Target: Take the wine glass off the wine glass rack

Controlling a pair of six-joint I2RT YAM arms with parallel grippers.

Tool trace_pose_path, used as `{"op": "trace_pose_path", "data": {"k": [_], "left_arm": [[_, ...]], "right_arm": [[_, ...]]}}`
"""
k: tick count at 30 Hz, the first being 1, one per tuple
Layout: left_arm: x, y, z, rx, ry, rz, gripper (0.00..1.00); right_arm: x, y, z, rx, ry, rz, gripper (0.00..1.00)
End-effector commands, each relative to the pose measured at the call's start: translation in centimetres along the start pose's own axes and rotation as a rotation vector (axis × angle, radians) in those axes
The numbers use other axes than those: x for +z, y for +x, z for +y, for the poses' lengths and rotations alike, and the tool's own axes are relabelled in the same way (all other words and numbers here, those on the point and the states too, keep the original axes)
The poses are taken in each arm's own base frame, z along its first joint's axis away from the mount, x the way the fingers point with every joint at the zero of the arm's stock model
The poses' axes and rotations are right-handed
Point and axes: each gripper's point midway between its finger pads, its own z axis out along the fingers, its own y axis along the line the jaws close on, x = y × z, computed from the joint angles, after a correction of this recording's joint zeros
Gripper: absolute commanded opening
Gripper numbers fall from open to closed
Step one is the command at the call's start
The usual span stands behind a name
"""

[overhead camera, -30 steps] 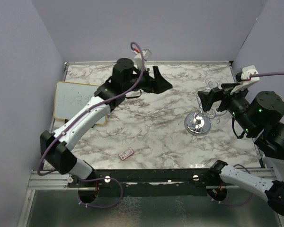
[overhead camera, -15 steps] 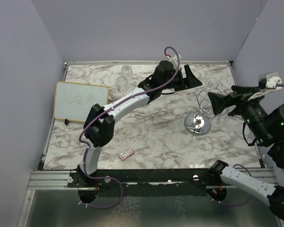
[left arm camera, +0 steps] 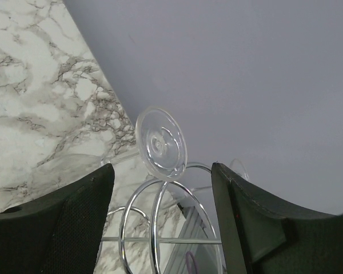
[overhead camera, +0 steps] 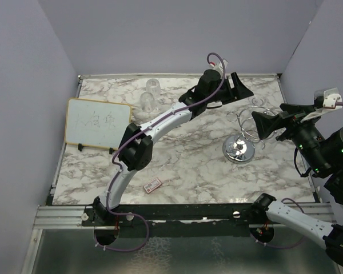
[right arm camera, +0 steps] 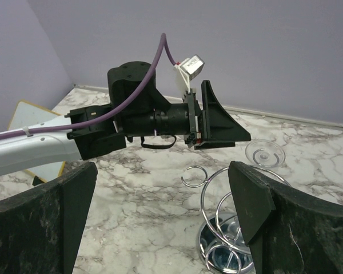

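Hanging wine glass (left arm camera: 161, 142) lies ahead of left jaws.

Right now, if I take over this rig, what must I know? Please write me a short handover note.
Left claw: open, holding nothing, at the far side of the wine glass rack, with the foot of the wine glass in front of it.
Right claw: open, empty, near the rack's right side.
Done: the approach only. The glass hangs on the rack.
Left: close on the glass and lift it clear of the wire loops.
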Motion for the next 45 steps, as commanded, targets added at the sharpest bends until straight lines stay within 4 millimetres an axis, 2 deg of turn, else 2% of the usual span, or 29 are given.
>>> {"op": "trace_pose_path", "data": {"k": [1,4,15,22,30,45], "left_arm": [[1.0,0.7,-0.4,-0.026,-0.004,0.025,0.7],[1.6,1.1,0.0,-0.026,-0.018,0.051,0.68],[2.3,2.0,-0.9,-0.074,0.067,0.11,0.52],[2.4,2.4,-0.7,-0.091,0.065,0.123,0.47],[2.6,2.5,-1.2,-0.112,0.095,0.129,0.41],[2.4,1.9,-1.9,-0.119,0.103,0.114,0.23]], "right_arm": [[-0.5,-1.5,0.0,0.0,-0.01,-0.052,1.0],[-0.3,-1.3,-0.1,-0.01,-0.007,-0.046,1.0],[0.1,-1.0,0.1,-0.02,-0.008,-0.039,1.0],[0.0,-1.0,0.0,-0.019,-0.007,-0.044,1.0],[0.1,-0.9,0.1,-0.02,-0.009,-0.043,1.0],[0.2,-0.6,0.0,-0.019,-0.005,-0.04,1.0]]}}
